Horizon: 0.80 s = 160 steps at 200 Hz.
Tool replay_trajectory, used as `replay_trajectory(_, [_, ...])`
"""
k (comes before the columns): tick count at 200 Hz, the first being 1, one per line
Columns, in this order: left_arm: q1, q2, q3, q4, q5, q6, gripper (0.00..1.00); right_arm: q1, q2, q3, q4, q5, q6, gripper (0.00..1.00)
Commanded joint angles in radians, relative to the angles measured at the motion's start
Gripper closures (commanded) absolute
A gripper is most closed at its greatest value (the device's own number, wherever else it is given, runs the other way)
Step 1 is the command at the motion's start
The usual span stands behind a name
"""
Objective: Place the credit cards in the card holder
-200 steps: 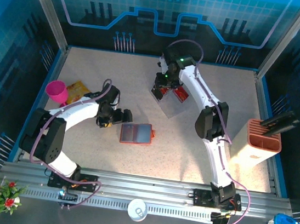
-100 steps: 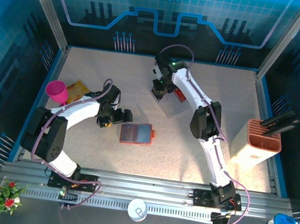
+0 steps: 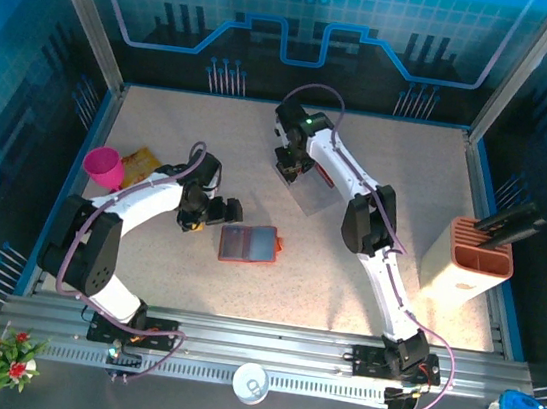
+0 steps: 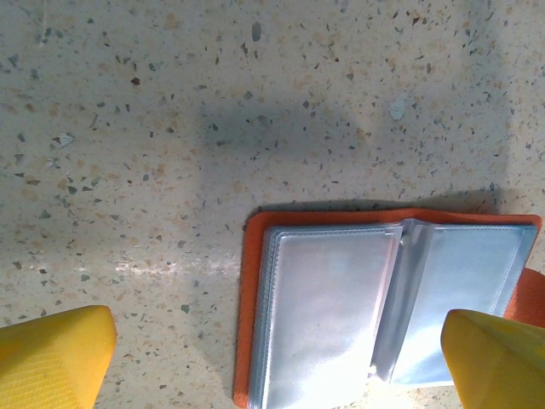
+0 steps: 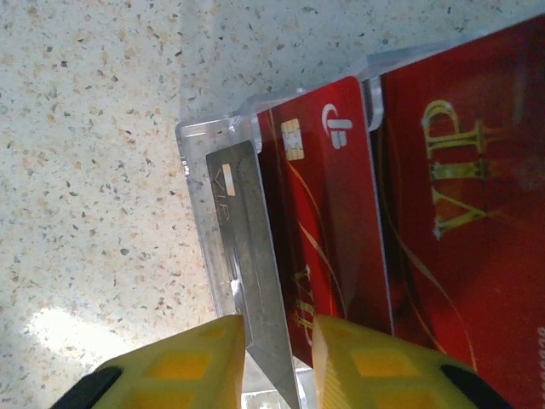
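The card holder (image 3: 248, 244) lies open on the worktop (image 3: 380, 158), orange cover down. In the left wrist view its grey see-through pockets (image 4: 328, 315) face up, fanned like pages off a central fold.

The left claw (image 3: 220, 211) sits just to the left of the card holder. Its yellow fingers (image 4: 51, 362) are spread wide apart, one off the holder's left edge and the other over its right edge, with nothing between them but the holder below.

Well beyond the card holder, toward the far side, the right claw (image 3: 287, 163) reaches down at a clear plastic case (image 5: 197, 170). In that case lie the credit cards (image 5: 460, 213), glossy red, side by side: one has a chip and a pale logo, the next gold "VIP" lettering. The right claw (image 5: 277, 358) is closing around a grey-faced card (image 5: 247, 273), which stands tilted on edge at the case's left end, just beside the chipped red card.

Far to the right of the card holder stands an orange slotted rack (image 3: 478, 257) with a dark object (image 3: 508, 220) sticking out of its top. To the holder's left are a pink cup (image 3: 105, 167) and a yellow snack bag (image 3: 143, 162), touching each other.
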Motion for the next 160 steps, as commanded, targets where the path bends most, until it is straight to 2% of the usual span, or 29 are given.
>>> replay_trajectory(1, [-0.007,0.02,0.024,-0.04,-0.015,0.018,0.01,0.006,0.047,0.028,0.004,0.008,-0.019,0.72])
replay_trajectory(48, [-0.007,0.023,0.014,-0.036,-0.017,0.018,0.01,0.006,0.045,0.015,0.009,-0.004,-0.028,0.77])
replay_trajectory(108, [-0.007,0.025,0.012,-0.033,-0.018,0.015,0.01,0.005,0.026,0.002,0.022,-0.056,-0.017,0.93])
replay_trajectory(160, [-0.008,0.02,0.007,-0.033,-0.017,0.015,0.01,0.006,-0.031,-0.021,0.044,-0.095,-0.023,0.99])
